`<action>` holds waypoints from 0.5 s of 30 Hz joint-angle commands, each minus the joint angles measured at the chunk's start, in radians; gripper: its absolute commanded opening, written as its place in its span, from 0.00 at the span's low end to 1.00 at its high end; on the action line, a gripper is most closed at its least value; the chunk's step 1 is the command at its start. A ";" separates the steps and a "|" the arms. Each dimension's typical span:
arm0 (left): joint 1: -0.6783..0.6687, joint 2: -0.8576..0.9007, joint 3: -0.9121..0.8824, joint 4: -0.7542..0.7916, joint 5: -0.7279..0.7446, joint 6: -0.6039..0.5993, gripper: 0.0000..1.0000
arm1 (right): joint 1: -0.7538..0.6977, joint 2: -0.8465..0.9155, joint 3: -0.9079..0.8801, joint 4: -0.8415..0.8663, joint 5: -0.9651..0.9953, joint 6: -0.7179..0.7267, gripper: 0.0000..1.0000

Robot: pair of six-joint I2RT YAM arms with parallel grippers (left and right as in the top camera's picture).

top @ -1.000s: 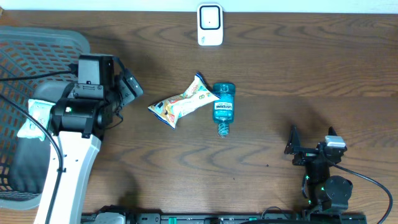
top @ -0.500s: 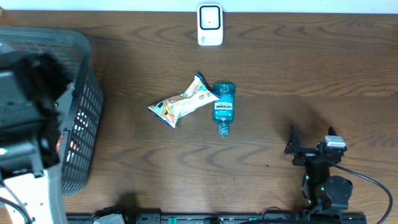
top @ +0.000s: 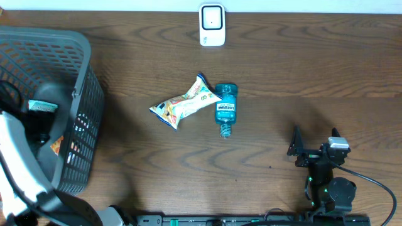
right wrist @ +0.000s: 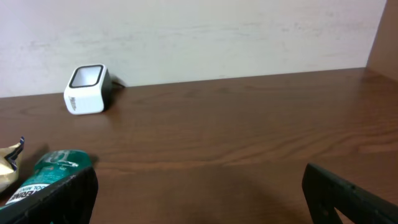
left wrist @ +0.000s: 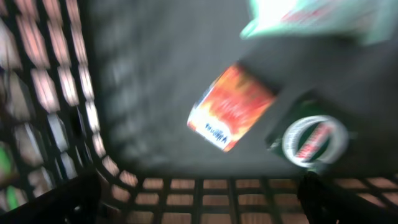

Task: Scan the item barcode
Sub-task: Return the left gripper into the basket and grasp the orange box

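Dark wood-grain desk (top: pixel 301 63) is carrying everything in this scene, with a pale wall running behind it in the right wrist view.

1. The left pincer (left wrist: pixel 199 205) is hanging inside the basket (top: pixel 88 94) at the left of the overhead frame. Its jaws are standing fully apart and are gripping nothing.
2. Just ahead of it, near the centre of the blurred left wrist view, an orange packet (left wrist: pixel 231 107) is lying flat on the basket floor. Its long axis is running from lower left to upper right of that frame.
3. A round green-and-white lid (left wrist: pixel 314 140) is sitting just beside the packet at the right, and a pale green packet (left wrist: pixel 311 18) is lying at the upper edge. The mesh wall is closing in at the left and bottom, so room for the fingers is looking tight there.
4. The right pincer (top: pixel 314 141) is resting at the lower right, spread wide and empty.
5. At mid-desk a snack bag (top: pixel 185 103) is lying diagonally just beside a mouthwash bottle (top: pixel 225 108), whose cap is pointing toward the lower edge. The right arm is nearer to both.
6. The scanner (top: pixel 212 25) is standing at the top centre, well apart from both arms, with open desk around it.

Judgement: the left arm is probably selecting the orange packet, with scanning not yet done.
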 commanded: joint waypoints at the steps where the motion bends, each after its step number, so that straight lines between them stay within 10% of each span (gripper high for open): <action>1: 0.003 0.031 -0.097 0.017 0.075 -0.267 0.98 | 0.002 -0.002 -0.002 -0.003 -0.001 0.005 0.99; 6: 0.003 0.044 -0.283 0.211 0.080 -0.509 0.98 | 0.002 -0.002 -0.002 -0.003 -0.001 0.005 0.99; 15: 0.002 0.050 -0.457 0.570 0.079 -0.547 0.98 | 0.002 -0.002 -0.002 -0.003 -0.001 0.005 0.99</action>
